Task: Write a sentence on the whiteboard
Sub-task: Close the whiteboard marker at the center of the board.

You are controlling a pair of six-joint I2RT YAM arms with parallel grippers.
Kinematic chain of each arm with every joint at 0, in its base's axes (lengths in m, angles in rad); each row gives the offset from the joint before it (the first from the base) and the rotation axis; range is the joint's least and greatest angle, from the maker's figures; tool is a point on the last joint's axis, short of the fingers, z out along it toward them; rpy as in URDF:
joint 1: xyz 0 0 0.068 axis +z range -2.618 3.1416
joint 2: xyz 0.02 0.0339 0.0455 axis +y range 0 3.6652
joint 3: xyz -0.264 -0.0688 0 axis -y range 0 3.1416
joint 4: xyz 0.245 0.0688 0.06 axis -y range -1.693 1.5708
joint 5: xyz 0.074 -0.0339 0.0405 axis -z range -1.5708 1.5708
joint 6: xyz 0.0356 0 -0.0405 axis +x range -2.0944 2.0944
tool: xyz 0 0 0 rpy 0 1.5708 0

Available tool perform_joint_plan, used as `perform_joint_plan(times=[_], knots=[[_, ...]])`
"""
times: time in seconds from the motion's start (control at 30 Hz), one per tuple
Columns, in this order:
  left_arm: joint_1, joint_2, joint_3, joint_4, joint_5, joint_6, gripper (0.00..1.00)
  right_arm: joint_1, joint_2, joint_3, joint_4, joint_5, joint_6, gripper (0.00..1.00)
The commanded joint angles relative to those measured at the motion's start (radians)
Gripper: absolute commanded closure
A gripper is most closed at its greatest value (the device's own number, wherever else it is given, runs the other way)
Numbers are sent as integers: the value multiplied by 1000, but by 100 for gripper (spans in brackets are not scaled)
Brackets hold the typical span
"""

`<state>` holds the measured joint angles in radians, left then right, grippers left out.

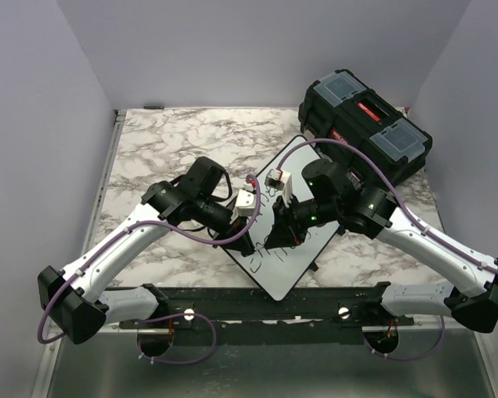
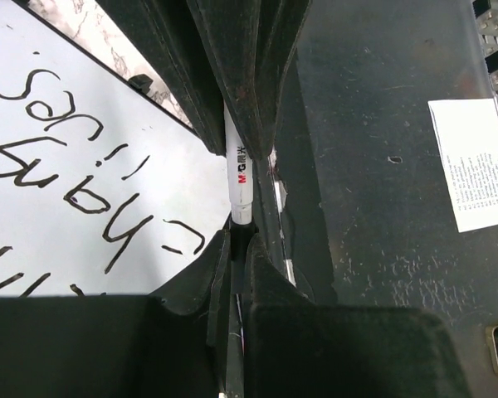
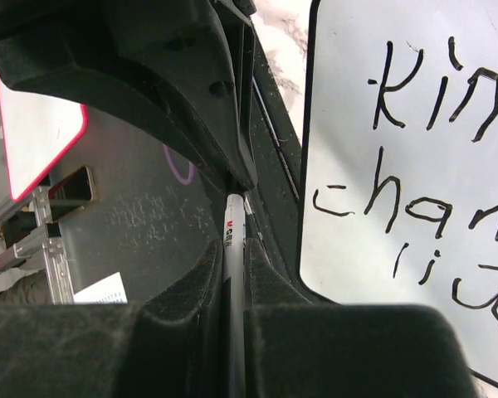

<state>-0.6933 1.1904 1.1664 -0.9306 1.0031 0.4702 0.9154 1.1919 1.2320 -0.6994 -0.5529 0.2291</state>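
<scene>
Careful, it could slip!
My left fingers and right fingers pinch the thin white marker pen; dropped, it could smear the black handwritten sentence on the shiny black-framed whiteboard on the marble table.

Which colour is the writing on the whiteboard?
Black. The writing on the whiteboard shows best in the right wrist view.

**Robotics laboratory test cell.**
A left arm and a right arm are bolted to a black rail at the edge of a marble-patterned table. Plain pale walls box it in, with purple cabling and a black toolbox.
</scene>
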Motion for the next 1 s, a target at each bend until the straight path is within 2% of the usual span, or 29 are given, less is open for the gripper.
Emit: perform_joint_plan(times=[0.0, 0.33, 0.6, 0.8, 0.97], knots=[[-21, 13, 35, 17, 10, -13, 100, 1, 22, 49, 49, -53, -10, 99], [-41, 43, 73, 22, -26, -53, 100, 1, 52, 31, 79, -67, 41, 99], [-60, 31, 93, 102, -47, -137, 100, 0, 72, 5, 119, -56, 116, 99], [-86, 44, 111, 135, 28, -158, 100, 0, 68, -47, 175, -72, 134, 99], [-114, 51, 126, 174, 7, -192, 100, 1, 58, -76, 211, -86, 160, 99]])
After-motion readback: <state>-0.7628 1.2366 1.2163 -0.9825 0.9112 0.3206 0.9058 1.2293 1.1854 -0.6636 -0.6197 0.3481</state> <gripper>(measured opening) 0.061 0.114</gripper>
